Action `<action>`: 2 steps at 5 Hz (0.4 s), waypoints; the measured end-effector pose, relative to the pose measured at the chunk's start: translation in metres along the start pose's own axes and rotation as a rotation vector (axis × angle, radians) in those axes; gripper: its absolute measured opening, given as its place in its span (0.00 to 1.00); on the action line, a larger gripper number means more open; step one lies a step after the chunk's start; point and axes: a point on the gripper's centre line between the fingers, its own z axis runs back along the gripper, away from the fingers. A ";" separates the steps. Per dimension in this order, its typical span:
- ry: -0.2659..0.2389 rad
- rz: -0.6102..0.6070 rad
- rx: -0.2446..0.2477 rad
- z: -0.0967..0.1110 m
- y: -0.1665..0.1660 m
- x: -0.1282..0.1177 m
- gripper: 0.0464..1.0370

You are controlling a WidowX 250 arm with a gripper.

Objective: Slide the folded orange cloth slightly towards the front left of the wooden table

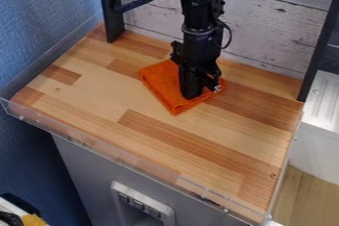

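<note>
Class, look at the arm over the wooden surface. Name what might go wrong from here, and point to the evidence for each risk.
The end effector is down at the orange cloth, so pressing lower might bunch or drag it.

The cloth looks folded, so a grip might catch only the upper layer and unfold it.

The whitewashed board stands upright just behind the arm, so a backward swing might knock it.

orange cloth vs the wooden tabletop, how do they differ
The orange cloth is one bright colour, while the wooden tabletop mixes pale and reddish-brown strips. The cloth is soft, textured fabric and looks folded; the tabletop is a smooth, rigid board. The cloth is also far smaller, covering only a patch of the tabletop. Both lie flat and have warm tones.
</note>
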 end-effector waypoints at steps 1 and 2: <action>0.007 0.041 0.015 -0.004 -0.002 -0.005 0.01; -0.003 0.110 0.029 -0.005 -0.004 -0.010 0.01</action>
